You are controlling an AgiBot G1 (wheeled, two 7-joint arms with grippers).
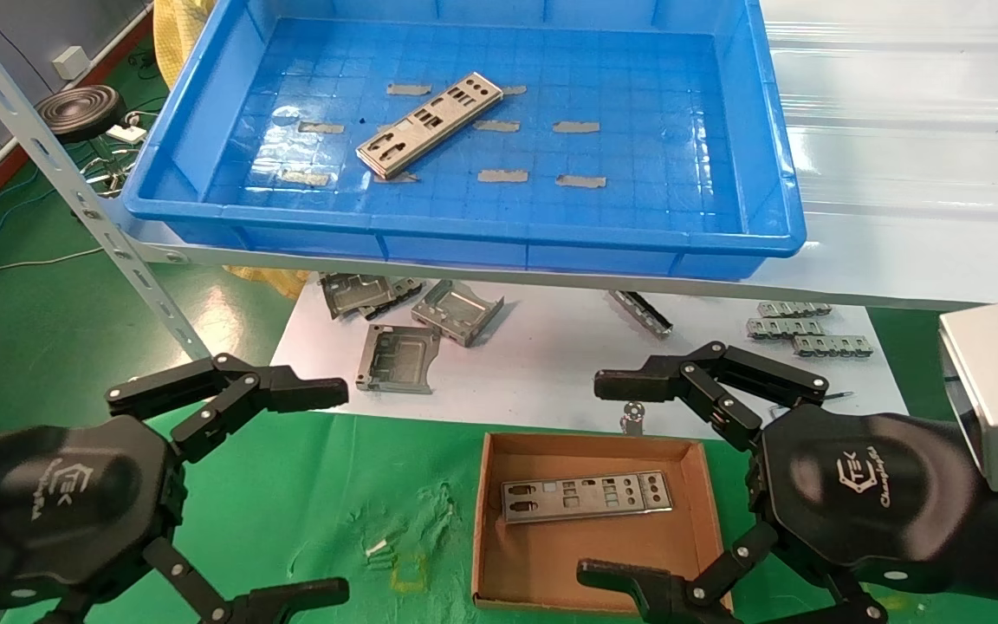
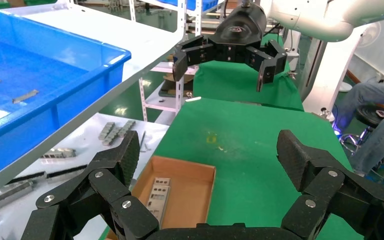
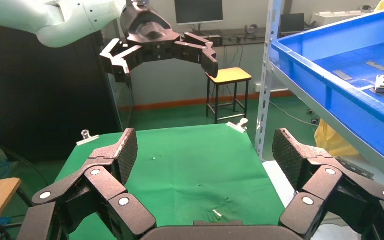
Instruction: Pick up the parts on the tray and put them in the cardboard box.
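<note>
Both grippers' lower fingers (image 1: 291,596) cut off by frame

You're in a workshop or lab: slotted steel racking (image 1: 74,195), green floor (image 1: 22,303), metal brackets (image 1: 430,325) lying loose.

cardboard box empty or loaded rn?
Loaded, partly. One part lies flat on the floor of the cardboard box; the rest of the floor is bare. Another part sits in the tray.
</note>
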